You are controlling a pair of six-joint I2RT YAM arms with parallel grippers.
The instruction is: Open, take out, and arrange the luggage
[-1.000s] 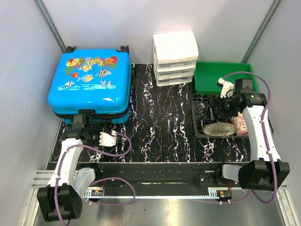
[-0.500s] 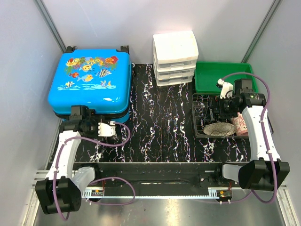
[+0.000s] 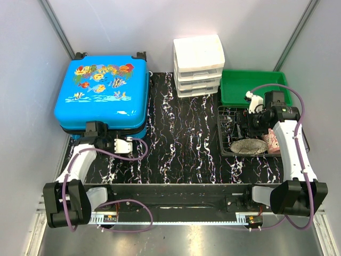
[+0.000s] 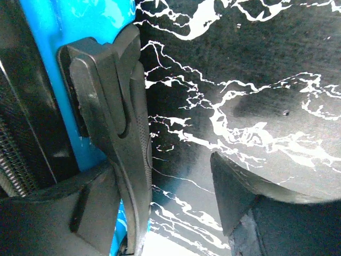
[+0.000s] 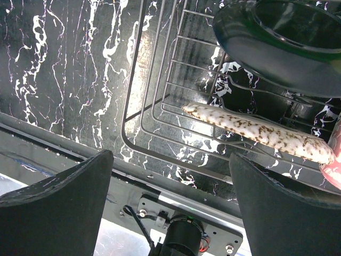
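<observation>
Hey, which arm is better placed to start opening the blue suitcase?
Left. The left gripper sits open at the luggage's black handle, while the right gripper hangs open over the wire rack, far from it.

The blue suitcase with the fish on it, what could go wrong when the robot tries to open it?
1. The left gripper is open at the black handle, with one finger well clear of it. A pull from here might slip off.
2. The suitcase lies closed and flat. A tug at its near edge could drag the whole case instead of lifting the lid.
</observation>
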